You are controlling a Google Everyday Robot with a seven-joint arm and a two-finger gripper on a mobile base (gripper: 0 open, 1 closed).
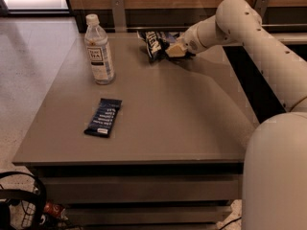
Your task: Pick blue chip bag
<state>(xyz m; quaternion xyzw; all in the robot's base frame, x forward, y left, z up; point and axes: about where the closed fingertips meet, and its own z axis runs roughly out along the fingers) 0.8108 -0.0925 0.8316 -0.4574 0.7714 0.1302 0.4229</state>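
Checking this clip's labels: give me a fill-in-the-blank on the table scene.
The bottle stands ___. The wrapper lies ___ on the table. The gripper is at the ___, not the wrapper.
Missing: upright; flat; chip bag.

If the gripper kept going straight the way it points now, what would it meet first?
The blue chip bag. The gripper sits near the far edge of the table, aimed at the bag right beside it. Whether they already touch is unclear from this view.
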